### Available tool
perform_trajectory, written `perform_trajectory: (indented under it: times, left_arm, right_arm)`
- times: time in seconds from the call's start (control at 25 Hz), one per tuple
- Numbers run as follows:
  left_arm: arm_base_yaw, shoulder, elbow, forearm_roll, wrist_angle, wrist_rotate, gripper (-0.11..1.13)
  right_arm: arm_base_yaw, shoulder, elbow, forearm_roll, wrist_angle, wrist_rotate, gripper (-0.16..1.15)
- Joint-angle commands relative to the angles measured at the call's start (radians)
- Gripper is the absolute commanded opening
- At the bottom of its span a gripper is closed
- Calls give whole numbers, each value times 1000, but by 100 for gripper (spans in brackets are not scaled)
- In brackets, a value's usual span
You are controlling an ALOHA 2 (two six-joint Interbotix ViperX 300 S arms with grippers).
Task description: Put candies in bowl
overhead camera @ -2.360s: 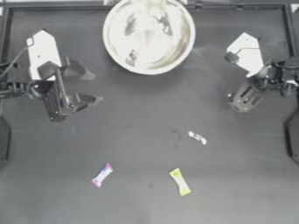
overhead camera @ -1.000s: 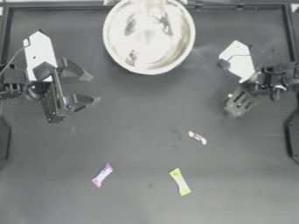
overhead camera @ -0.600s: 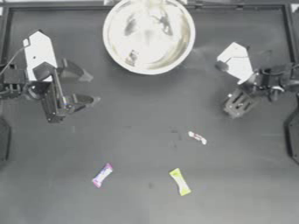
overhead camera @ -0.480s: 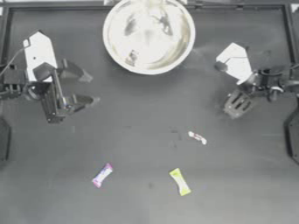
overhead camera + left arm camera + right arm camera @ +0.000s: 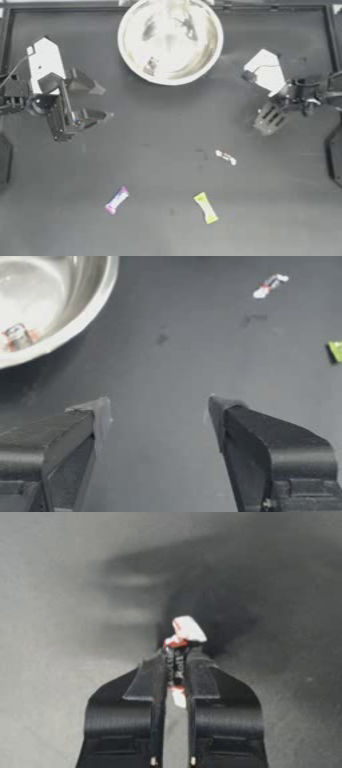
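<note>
Right wrist view: right pincer (image 5: 176, 662) pinching white-red candy (image 5: 184, 631), pointing tabletop-ward.

no readable text, label, brand, number or sign appears anywhere except on the white candy (image 5: 180, 643) pinched in the right gripper (image 5: 177, 662), where dark printed lettering is partly legible, and the wrappers of the loose candies on the table (image 5: 167, 125) show only plain colour

Two dark arms, each bearing a white wrist block; left gripper (image 5: 90, 101) and right gripper (image 5: 267, 121) with black angular jaws.
</note>
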Motion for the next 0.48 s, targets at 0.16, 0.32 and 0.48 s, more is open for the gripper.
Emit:
perform_trajectory:
  times: [0.16, 0.32, 0.48]
  left_arm:
    - [0, -18, -11, -2, -3, 0, 93]
    - [0, -21, -11, 0, -3, 0, 93]
    - [0, -28, -8, 0, -3, 0, 93]
  right_arm:
    - [11, -138, -97, -35, 81, 0, 36]
    - [9, -207, -172, -86, 84, -2, 36]
    - [-8, -213, -264, -146, 64, -5, 36]
